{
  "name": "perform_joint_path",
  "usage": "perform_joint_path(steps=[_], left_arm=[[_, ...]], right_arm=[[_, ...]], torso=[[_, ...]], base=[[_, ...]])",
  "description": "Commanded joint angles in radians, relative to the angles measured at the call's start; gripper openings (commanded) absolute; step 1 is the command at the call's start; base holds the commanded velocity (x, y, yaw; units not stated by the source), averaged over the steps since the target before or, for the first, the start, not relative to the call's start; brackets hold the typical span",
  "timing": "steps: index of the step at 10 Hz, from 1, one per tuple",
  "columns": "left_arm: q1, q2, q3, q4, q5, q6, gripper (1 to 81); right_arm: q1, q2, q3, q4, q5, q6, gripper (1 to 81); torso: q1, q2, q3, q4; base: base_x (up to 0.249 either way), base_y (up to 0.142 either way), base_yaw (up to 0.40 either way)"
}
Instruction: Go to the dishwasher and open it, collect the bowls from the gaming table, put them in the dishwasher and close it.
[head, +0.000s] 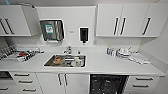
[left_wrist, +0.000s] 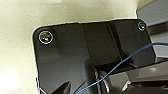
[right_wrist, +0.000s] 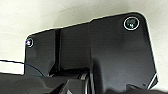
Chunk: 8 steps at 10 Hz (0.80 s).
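The dishwasher (head: 107, 84) sits under the white counter (head: 100, 66), right of the sink, in the head view. Its front is shut and I see its dark door. The bowls and the gaming table are out of view. Both wrist views show the robot's own dark plate over a pale surface.
A steel sink (head: 65, 60) in the counter holds dishes and something orange. A dish rack (head: 15, 53) stands at the left, and white dishes (head: 123, 52) and a cloth at the right. White drawers (head: 143, 82) flank the dishwasher, with wall cabinets (head: 122, 20) above.
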Motion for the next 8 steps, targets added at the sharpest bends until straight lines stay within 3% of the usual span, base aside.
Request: perform_joint_path(steps=[1,3,4,8], left_arm=[[-0.044,-0.005,-0.004,-0.004,0.058,0.005,81.1],[-0.042,-0.003,-0.004,-0.002,0.058,0.006,81.1],[-0.042,-0.003,-0.004,-0.004,0.058,0.006,81.1],[-0.044,-0.002,-0.004,-0.002,0.058,0.009,81.1]], right_arm=[[0.047,0.006,0.005,-0.004,-0.052,0.002,81.1],[0.049,0.008,0.005,-0.003,-0.052,0.002,81.1],[0.048,0.008,0.005,-0.004,-0.052,0.002,81.1],[0.047,0.008,0.005,-0.006,-0.052,0.002,81.1]], torso=[[-0.062,0.096,0.0,0.0],[-0.108,0.167,0.0,0.0],[-0.13,0.202,0.062,0.0],[-0.203,0.314,0.146,0.0]], base=[[0.0,0.0,0.0],[0.0,0.0,0.0],[0.0,0.0,0.0],[0.0,0.0,0.0]])
